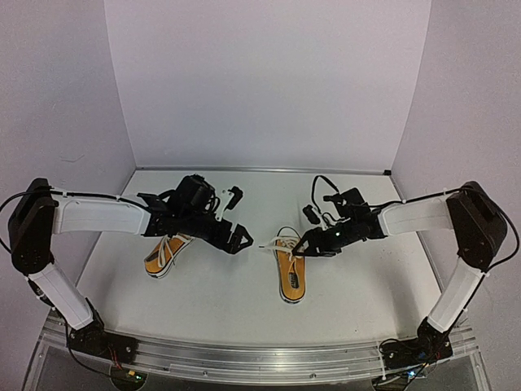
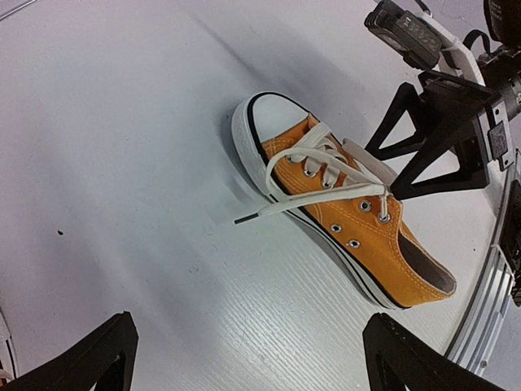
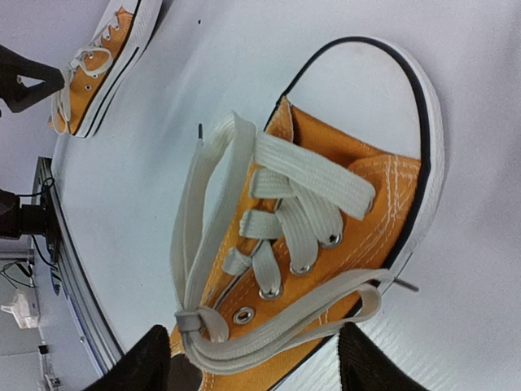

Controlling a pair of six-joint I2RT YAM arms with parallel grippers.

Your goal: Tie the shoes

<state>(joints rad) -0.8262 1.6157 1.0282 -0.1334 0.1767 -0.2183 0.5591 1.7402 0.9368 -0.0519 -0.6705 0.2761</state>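
Observation:
Two orange-yellow shoes lie on the white table. The left shoe (image 1: 165, 254) sits partly under my left arm and is also seen far off (image 3: 98, 73). The right shoe (image 1: 291, 275) (image 2: 350, 216) (image 3: 358, 187) has loose white laces (image 3: 269, 342), folded into long loops across its upper. My right gripper (image 1: 306, 243) (image 3: 264, 366) hovers just over this shoe's top eyelets, open, its fingers either side of the gathered lace loops. One lace end (image 2: 244, 218) trails left onto the table. My left gripper (image 1: 240, 238) (image 2: 256, 366) is wide open over bare table, left of the right shoe, holding nothing.
White walls close in the table at the back and sides. An aluminium rail (image 1: 260, 358) runs along the near edge, seen also in the wrist views (image 2: 488, 301). The right arm's gripper body (image 2: 444, 134) stands to the right of the right shoe.

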